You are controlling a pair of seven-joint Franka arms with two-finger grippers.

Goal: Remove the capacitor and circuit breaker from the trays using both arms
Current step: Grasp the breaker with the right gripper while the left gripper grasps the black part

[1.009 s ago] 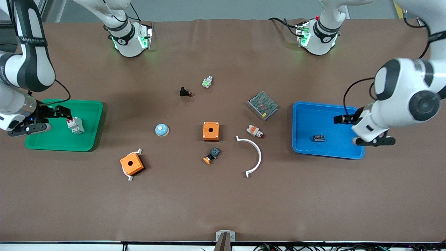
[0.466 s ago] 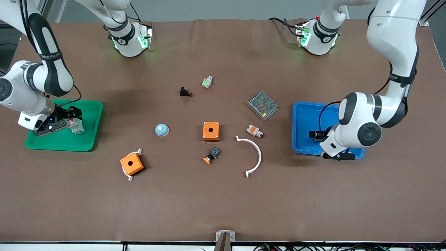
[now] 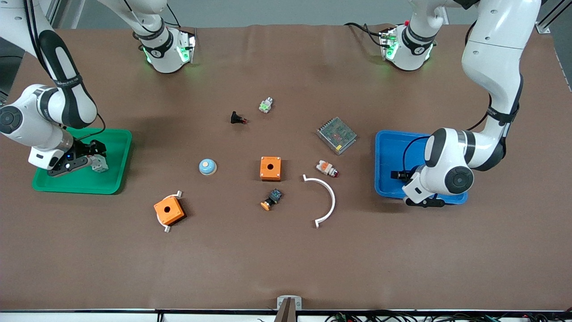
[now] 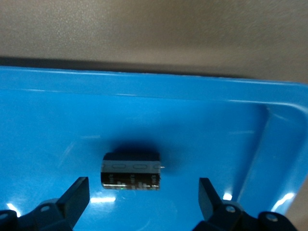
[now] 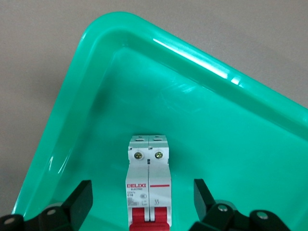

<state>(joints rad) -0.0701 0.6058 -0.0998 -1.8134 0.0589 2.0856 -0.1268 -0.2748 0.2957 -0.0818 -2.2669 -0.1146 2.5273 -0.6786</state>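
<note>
The capacitor (image 4: 131, 172), a small dark cylinder, lies on its side in the blue tray (image 4: 144, 86). My left gripper (image 4: 142, 187) is open, with a finger on each side of the capacitor and touching neither end. In the front view the left gripper (image 3: 399, 175) is over the blue tray (image 3: 389, 143) and hides the capacitor. The breaker (image 5: 149, 185), white-grey with red levers, lies in the green tray (image 5: 72, 96). My right gripper (image 5: 142, 187) is open and straddles it with gaps on both sides. The front view shows the right gripper (image 3: 94, 151) over the breaker (image 3: 100, 166) in the green tray (image 3: 120, 134).
Between the trays lie two orange boxes (image 3: 270, 168) (image 3: 169, 211), a white curved piece (image 3: 328, 199), a blue dome (image 3: 207, 167), a mesh-covered metal box (image 3: 337, 135), a white-and-orange button (image 3: 326, 168), an orange-capped black button (image 3: 271, 199) and a red-tipped black piece (image 3: 237, 118).
The left gripper has moved from the blue tray's outer edge to over the capacitor. The right gripper has moved from beside the breaker to over it. Both objects lie where they were.
</note>
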